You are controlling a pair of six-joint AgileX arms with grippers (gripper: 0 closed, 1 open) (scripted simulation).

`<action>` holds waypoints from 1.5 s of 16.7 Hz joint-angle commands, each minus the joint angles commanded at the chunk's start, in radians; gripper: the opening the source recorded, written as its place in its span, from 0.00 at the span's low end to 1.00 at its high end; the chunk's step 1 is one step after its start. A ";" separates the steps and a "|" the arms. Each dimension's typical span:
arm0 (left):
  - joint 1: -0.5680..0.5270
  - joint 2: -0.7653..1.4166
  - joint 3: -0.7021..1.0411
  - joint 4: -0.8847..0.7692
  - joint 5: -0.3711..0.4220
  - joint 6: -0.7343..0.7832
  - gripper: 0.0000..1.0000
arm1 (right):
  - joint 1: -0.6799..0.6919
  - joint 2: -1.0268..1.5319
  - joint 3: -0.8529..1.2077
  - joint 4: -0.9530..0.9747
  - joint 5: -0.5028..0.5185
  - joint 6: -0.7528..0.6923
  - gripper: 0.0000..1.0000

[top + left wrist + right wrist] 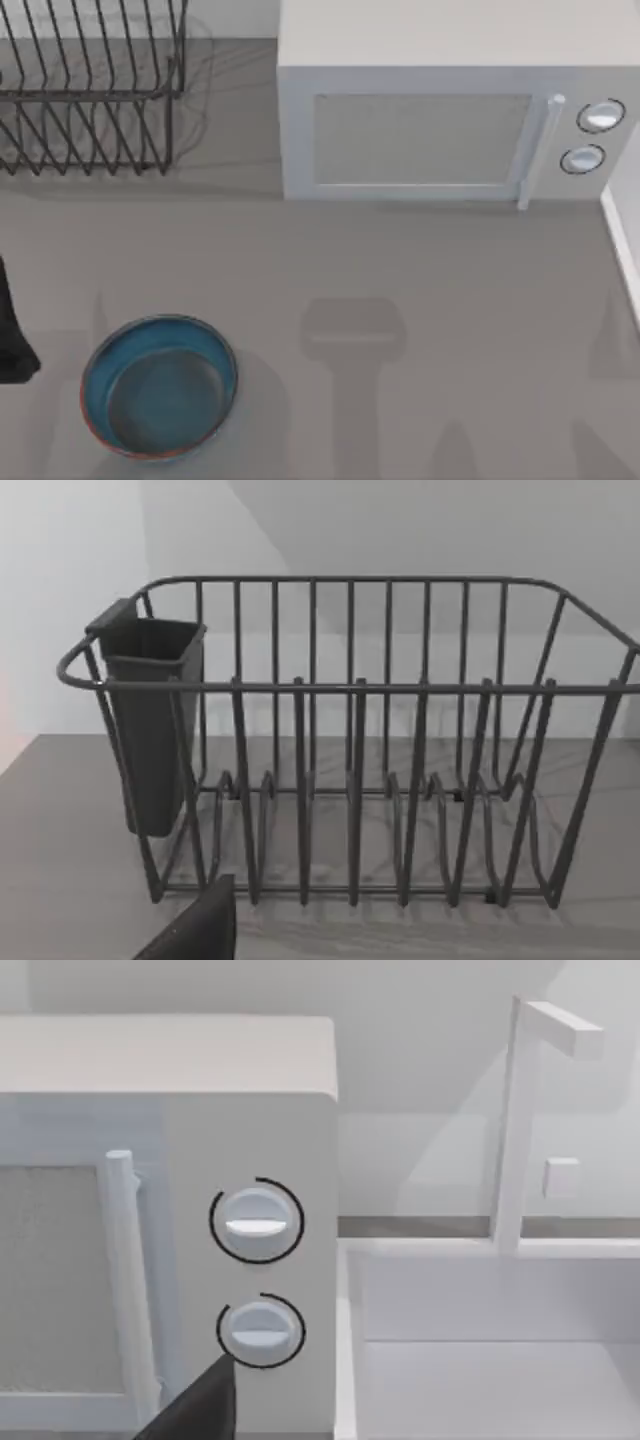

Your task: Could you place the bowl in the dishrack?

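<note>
Whether either gripper is spread or pressed together cannot be told. The left arm [12, 330] sits at the table's left edge, near the bowl [160, 387]. The bowl rests upright on the table [400, 260], holding nothing. The dishrack [90, 95] stands far left with bare tines and a dark cup [150, 720] clipped to its frame, beside the microwave [440, 110]

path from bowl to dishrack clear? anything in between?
Nothing visible blocks it. In the top view the bowl sits on bare table at the near left, and the dishrack stands at the far left, directly beyond it. The microwave stands to the rack's right, off that line.
</note>
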 joint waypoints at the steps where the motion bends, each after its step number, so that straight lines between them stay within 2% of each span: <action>1: 0.000 0.000 0.000 0.000 0.000 0.000 1.00 | 0.000 0.000 0.000 0.000 0.000 0.000 1.00; 4: -0.019 0.033 0.032 -0.030 0.001 -0.019 1.00 | 0.000 0.000 0.000 0.000 0.000 0.000 1.00; 8: -0.114 0.225 0.211 -0.189 0.000 -0.115 1.00 | 0.000 0.000 0.000 0.000 0.000 0.000 1.00; 18: -0.489 1.190 0.899 -0.835 -0.005 -0.475 1.00 | 0.000 0.000 0.000 0.000 0.000 0.000 1.00; 25: -0.681 1.635 1.258 -1.148 -0.001 -0.660 1.00 | 0.000 0.000 0.000 0.000 0.000 0.000 1.00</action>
